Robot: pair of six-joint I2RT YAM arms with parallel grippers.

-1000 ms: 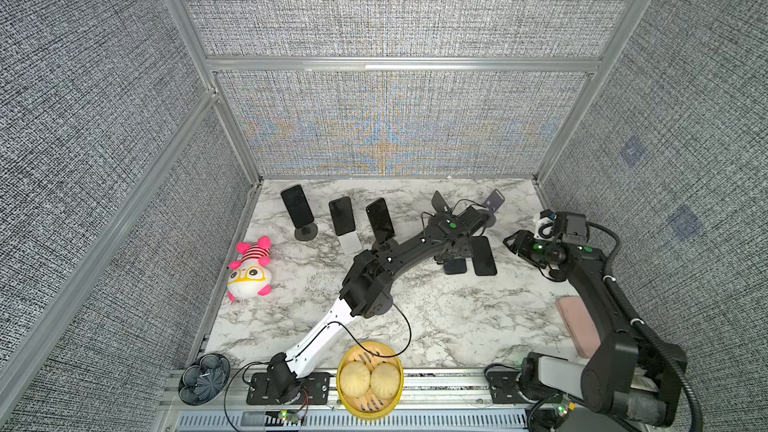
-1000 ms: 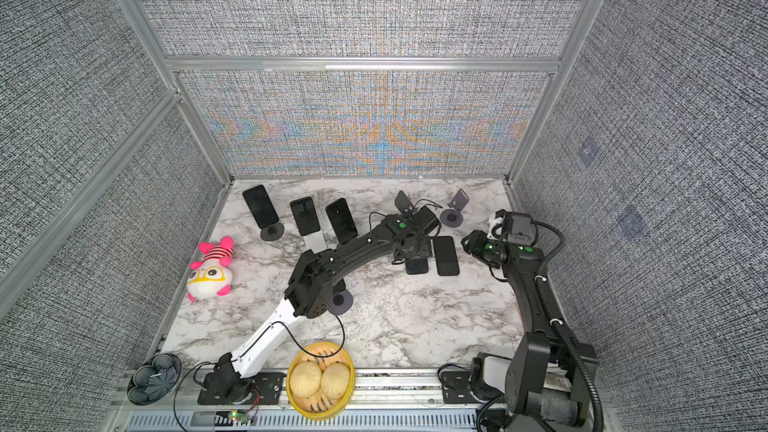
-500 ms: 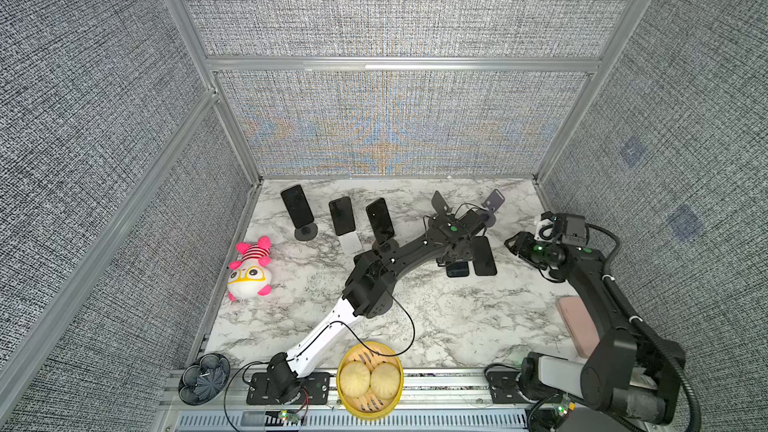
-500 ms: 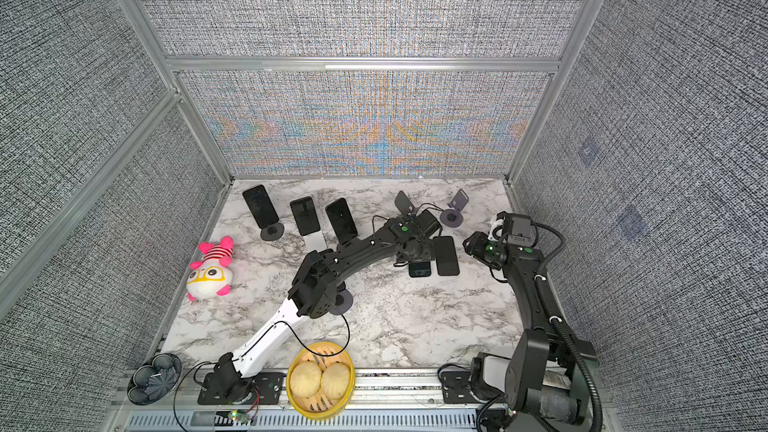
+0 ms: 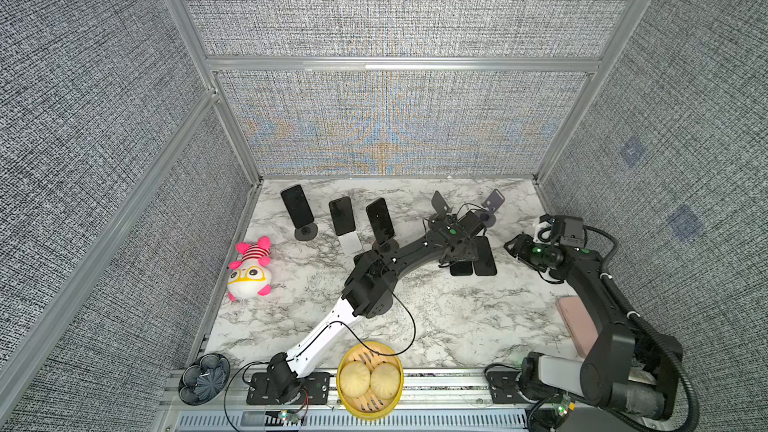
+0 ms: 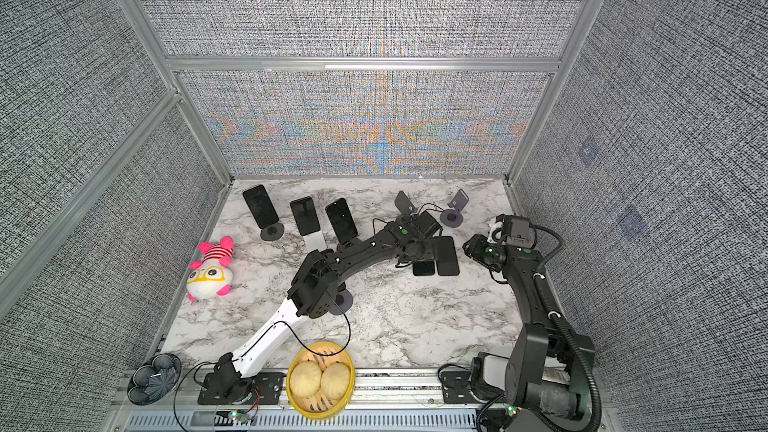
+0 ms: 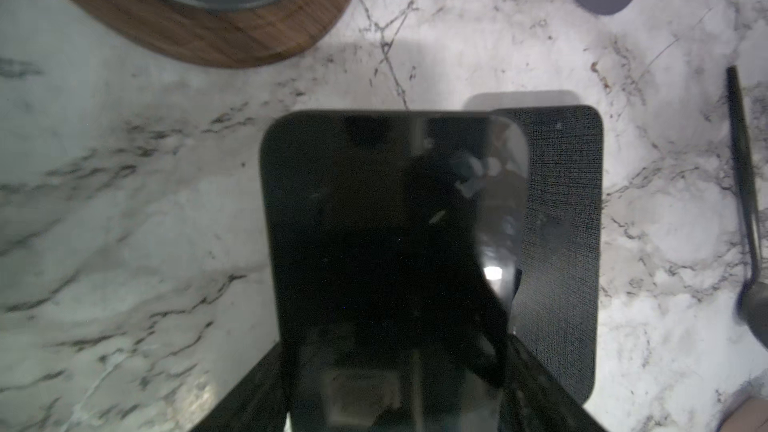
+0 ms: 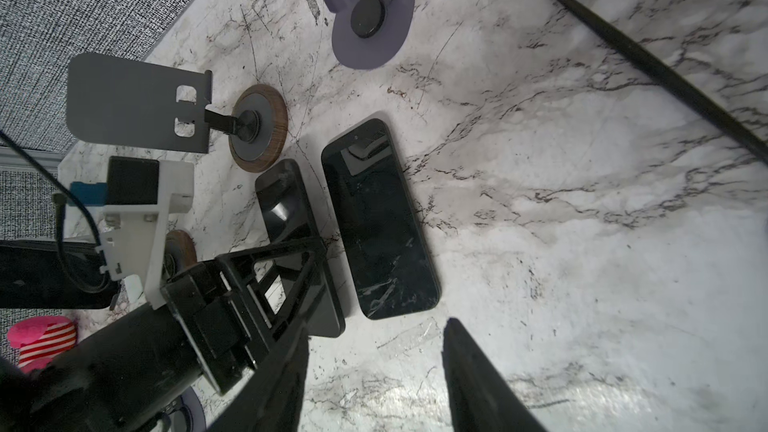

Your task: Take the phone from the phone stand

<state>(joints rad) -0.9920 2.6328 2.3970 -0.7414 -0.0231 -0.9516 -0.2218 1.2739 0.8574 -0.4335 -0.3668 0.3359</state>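
Note:
The phone (image 7: 374, 222) is black and is held face up just above the marble, beside a second black phone (image 7: 557, 222). My left gripper (image 7: 397, 340) holds it, one finger along each long side. A sliver of table shows between one finger and the phone's edge. In a top view only the near end of the phone (image 5: 461, 268) shows under the left gripper (image 5: 457, 251). The empty phone stand (image 8: 133, 101), a grey plate on a wooden base, stands just behind. My right gripper (image 8: 374, 367) hovers open and empty near the phones' ends.
Three more phones stand on stands at the back left (image 5: 342, 215). An empty purple stand (image 5: 492, 201) is at the back right. A plush toy (image 5: 249, 272), a steamer basket of buns (image 5: 370, 382), a dark bowl (image 5: 203, 378), a pink object (image 5: 575, 326) and a black spoon (image 8: 665, 72) lie around.
My left gripper's fingers have spread a little wider round the phone, which is still held just above the table. Neither arm has shifted much.

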